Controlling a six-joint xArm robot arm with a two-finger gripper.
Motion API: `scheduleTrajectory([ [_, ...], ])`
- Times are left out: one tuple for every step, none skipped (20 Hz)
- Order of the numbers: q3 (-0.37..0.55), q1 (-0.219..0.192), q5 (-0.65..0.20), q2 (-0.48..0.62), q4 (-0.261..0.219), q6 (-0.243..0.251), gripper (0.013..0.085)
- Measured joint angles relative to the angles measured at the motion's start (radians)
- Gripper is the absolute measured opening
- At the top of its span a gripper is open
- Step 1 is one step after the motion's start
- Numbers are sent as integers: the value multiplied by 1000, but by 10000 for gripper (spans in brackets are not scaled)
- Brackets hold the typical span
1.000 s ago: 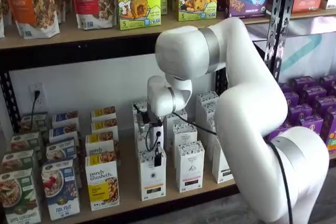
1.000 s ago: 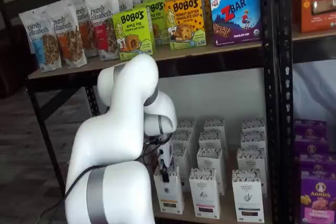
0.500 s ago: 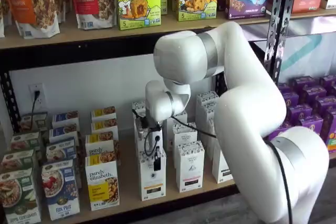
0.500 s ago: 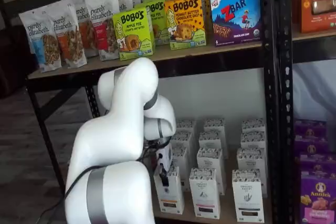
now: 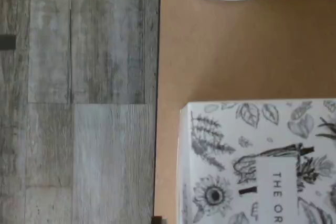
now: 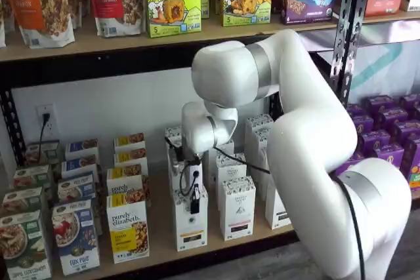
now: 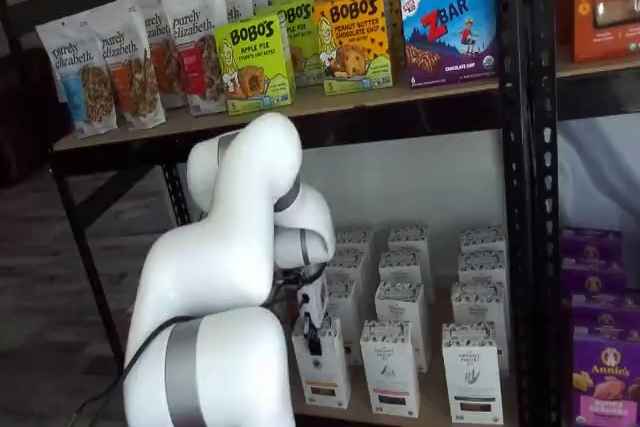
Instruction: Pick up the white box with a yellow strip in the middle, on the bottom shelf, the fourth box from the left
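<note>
On the bottom shelf (image 6: 157,227), a light tan wooden board framed in black metal, my gripper (image 6: 195,205) hangs at the top of the tall narrow white carton (image 6: 191,226), front of its row. Its matte cardboard face carries a small round logo and a dark label strip low down; a speckled black-and-white band caps it. One black finger shows against the carton's front in both shelf views, so I cannot tell whether my fingers are apart or clamped. Beside it stands a wider white cardboard box with a yellow label and granola photo (image 6: 128,227). From the wrist, the carton's top shows fine inked leaves and a sunflower, with smooth tan board around it.
</note>
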Motion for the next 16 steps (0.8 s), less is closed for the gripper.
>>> scheduleTrajectory([
  [-2, 1, 1, 1, -9, 8, 690],
  [-4, 2, 3, 3, -14, 14, 690],
  [-5, 4, 4, 4, -16, 17, 690],
  [-6, 5, 3, 6, -18, 20, 690],
  [-6, 6, 0, 7, -22, 24, 690],
  [-6, 8, -2, 9, -23, 27, 690],
  [-6, 9, -3, 10, -21, 27, 690],
  [-7, 10, -5, 11, -19, 26, 690],
  [-7, 11, -7, 12, -17, 25, 690],
  [-7, 12, -9, 13, -17, 26, 690],
  [-7, 13, -12, 14, -18, 28, 690],
  [-8, 14, -14, 16, -20, 31, 690],
  [-10, 15, -14, 17, -23, 33, 690],
  [-11, 15, -12, 19, -25, 36, 690],
  [-12, 15, -10, 19, -27, 37, 650],
  [-12, 15, -8, 20, -27, 38, 650],
])
